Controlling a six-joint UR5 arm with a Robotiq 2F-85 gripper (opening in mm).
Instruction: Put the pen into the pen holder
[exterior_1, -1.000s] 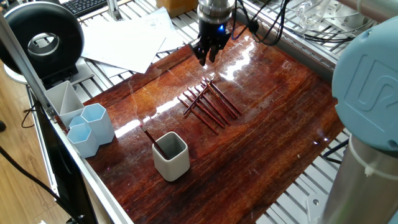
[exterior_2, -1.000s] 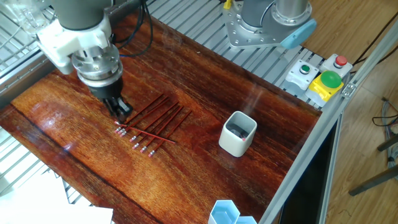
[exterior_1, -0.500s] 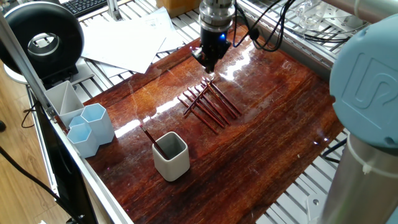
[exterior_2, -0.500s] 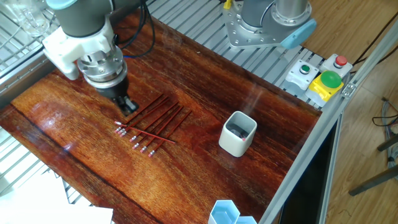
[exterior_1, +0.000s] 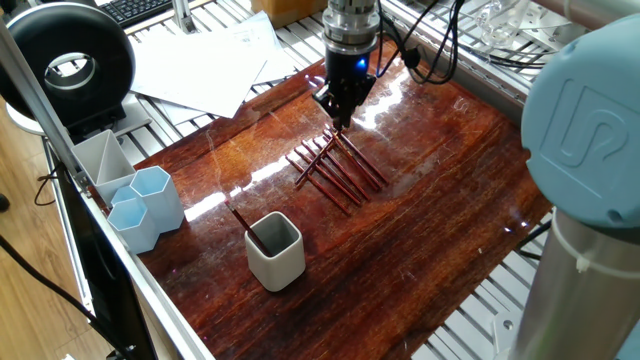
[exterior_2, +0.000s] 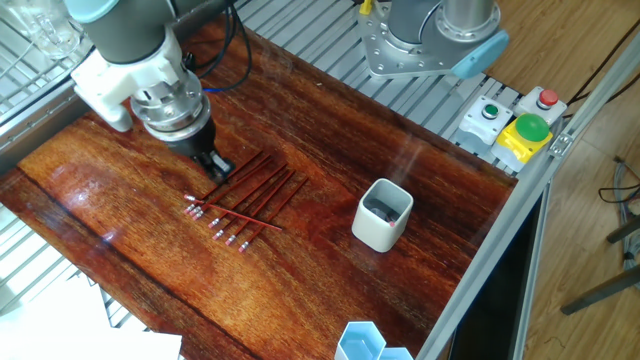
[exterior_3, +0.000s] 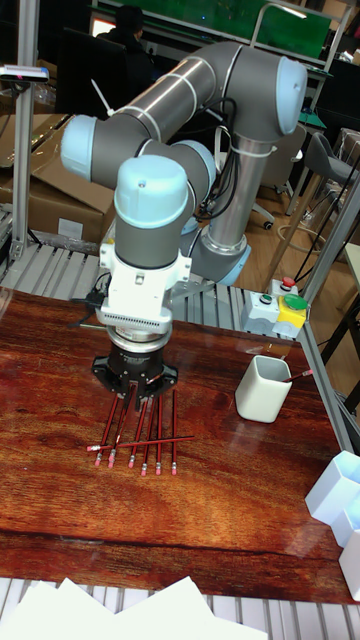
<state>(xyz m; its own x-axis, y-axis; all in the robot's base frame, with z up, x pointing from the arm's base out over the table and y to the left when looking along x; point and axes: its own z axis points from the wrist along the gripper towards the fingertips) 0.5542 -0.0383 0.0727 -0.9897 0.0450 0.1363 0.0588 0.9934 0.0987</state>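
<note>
Currently the gripper (exterior_1: 338, 117) (exterior_2: 219, 168) (exterior_3: 136, 397) is seen lowered over the far ends of a row of pens (exterior_1: 333, 168) (exterior_2: 246, 195) (exterior_3: 140, 432), its dark fingers brought close together with only a narrow gap between them. Whether a pen is pinched between the fingertips cannot be told; in one fixed view the tips appear to touch or nearly touch the top of the row. The pens are thin and dark red with small pale tips, laid side by side on the wooden table (exterior_1: 430, 200) (exterior_2: 120, 260) (exterior_3: 220, 500), with one pen laid crosswise over the rest.

The pen holder (exterior_1: 275, 250) (exterior_2: 383, 214) (exterior_3: 264, 388) is found well apart from the row, upright on the table near its edge. It is an off-white, rounded-square cup with thick walls and a grey inside. One red pen is already leaned in it, its end sticking out over the rim. Pale blue hexagonal cups (exterior_1: 148, 205) (exterior_2: 362, 340) (exterior_3: 338, 485) are seen beyond the holder, at the table's edge.
</note>
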